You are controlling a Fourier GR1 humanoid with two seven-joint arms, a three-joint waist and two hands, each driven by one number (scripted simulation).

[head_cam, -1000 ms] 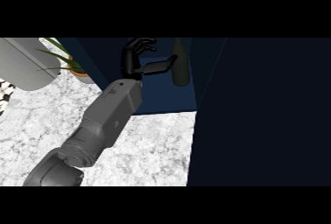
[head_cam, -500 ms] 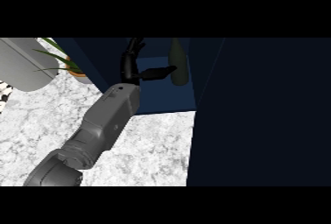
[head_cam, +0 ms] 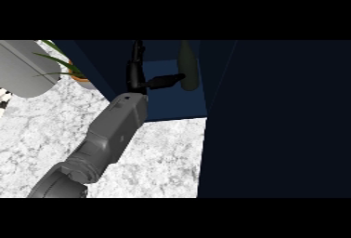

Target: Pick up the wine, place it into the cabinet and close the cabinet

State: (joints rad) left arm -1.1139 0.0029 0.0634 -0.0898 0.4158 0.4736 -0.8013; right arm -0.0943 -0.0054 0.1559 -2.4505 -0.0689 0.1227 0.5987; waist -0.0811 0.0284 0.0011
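Note:
A dark green wine bottle (head_cam: 188, 65) stands upright inside the dark blue cabinet (head_cam: 171, 106), near its right side. My left hand (head_cam: 135, 76) is inside the cabinet just left of the bottle, open, with fingers straight and pointing away from me. Its thumb (head_cam: 165, 82) sticks out to the right and its tip reaches the bottle's lower part. Nothing is curled round the bottle. The grey forearm (head_cam: 113, 130) runs in from the lower left. My right hand shows nowhere.
The open cabinet door (head_cam: 274, 116) fills the right side as a large dark panel. A potted plant (head_cam: 72, 72) and a pale grey rounded object (head_cam: 24, 65) stand at the left. White marble counter (head_cam: 158, 158) lies in front of the cabinet.
The fingers, curled toward the bottle before, have straightened and drawn left off it. The bottle stays standing in the cabinet.

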